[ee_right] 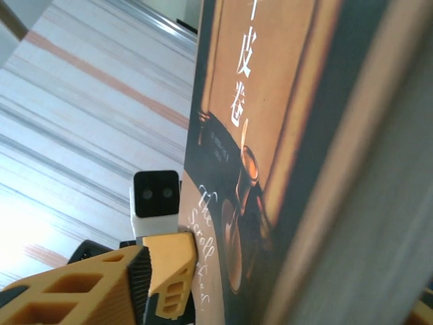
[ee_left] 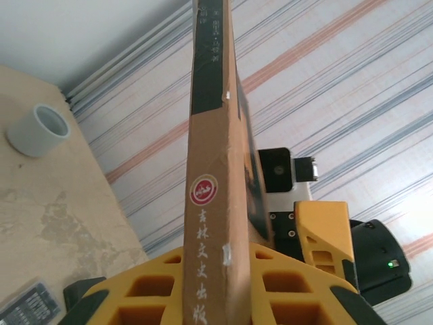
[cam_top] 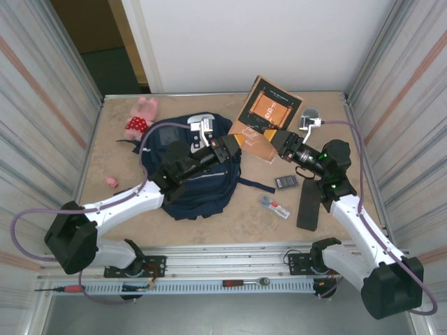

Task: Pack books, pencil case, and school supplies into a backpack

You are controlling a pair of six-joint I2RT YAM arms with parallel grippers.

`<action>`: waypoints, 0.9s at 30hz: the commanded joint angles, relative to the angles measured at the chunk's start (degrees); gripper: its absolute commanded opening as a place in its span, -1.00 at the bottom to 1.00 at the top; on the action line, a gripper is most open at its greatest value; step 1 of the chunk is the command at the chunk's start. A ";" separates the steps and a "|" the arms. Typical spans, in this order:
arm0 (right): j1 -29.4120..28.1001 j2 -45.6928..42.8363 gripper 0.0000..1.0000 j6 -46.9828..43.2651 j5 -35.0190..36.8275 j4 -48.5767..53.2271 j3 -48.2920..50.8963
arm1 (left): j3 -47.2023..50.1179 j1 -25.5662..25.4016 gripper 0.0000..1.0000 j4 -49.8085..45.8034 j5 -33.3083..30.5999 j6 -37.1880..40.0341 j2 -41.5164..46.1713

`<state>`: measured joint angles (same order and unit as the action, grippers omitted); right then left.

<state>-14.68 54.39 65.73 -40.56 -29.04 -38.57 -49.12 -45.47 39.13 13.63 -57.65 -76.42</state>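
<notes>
One of the books, dark brown with orange-gold print and a tan lower part, is held tilted up off the table just right of the navy backpack. My left gripper is shut on its spine, one yellow finger on each side. My right gripper sits at the book's right edge. Its jaws stand astride the cover, with a gap beside the near finger. The black pencil case, a dark grey rectangle and a clear pack with a red label lie on the table to the right.
A grey cup stands at the back right, to the right of the book. A pink plush toy lies at the back left and a small pink piece left of the backpack. Striped walls close in on both sides.
</notes>
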 commanded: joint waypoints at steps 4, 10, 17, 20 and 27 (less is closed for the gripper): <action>0.67 1.84 -0.65 -4.16 -1.10 2.17 -4.36 | -1.23 0.62 -0.86 -5.57 -2.67 6.87 2.18; 0.82 -0.60 -1.00 -30.06 1.66 27.16 -10.16 | -4.04 3.73 0.16 -21.34 -1.17 21.94 5.12; -2.34 -4.09 -1.00 -66.38 4.05 40.73 -12.05 | -8.53 7.49 0.45 -37.38 11.86 49.24 8.93; -2.62 -1.52 -1.00 -79.36 5.16 50.53 -15.74 | -12.00 7.50 0.60 -46.49 16.87 63.44 10.24; -5.73 6.09 -1.00 -103.85 8.12 66.82 -21.96 | -16.35 9.28 0.97 -62.73 16.57 84.12 11.22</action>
<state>-19.46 58.61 -21.63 -33.87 30.13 -57.56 -64.01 -37.56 -13.87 28.91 13.15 -66.43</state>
